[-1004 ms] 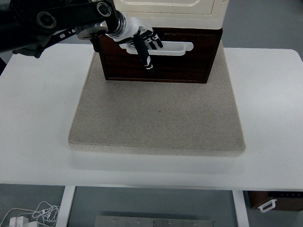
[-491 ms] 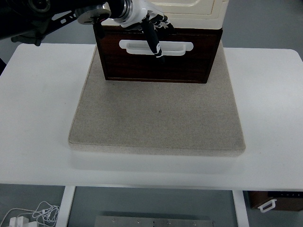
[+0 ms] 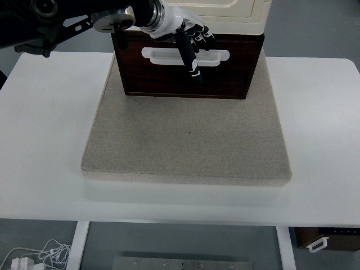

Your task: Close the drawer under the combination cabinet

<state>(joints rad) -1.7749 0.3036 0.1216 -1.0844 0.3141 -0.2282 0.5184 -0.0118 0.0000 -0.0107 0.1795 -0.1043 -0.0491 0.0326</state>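
Note:
A cream cabinet [image 3: 225, 14] stands at the back of a beige mat [image 3: 185, 138]. Under it a dark brown drawer [image 3: 222, 79] with a white handle [image 3: 216, 56] is shut. My left hand [image 3: 188, 42] reaches in from the upper left. Its fingers [image 3: 193, 64] are spread and lie against the middle of the drawer front, over the handle. It holds nothing. My right arm is out of view.
The mat lies on a white table [image 3: 45, 124]. A second brown drawer part [image 3: 329, 239] shows below the table at the lower right. White cables [image 3: 39, 256] lie on the floor at the lower left.
My left hand has moved right and slightly up along the drawer front, from the handle's left part to its middle. The drawer looks unmoved.

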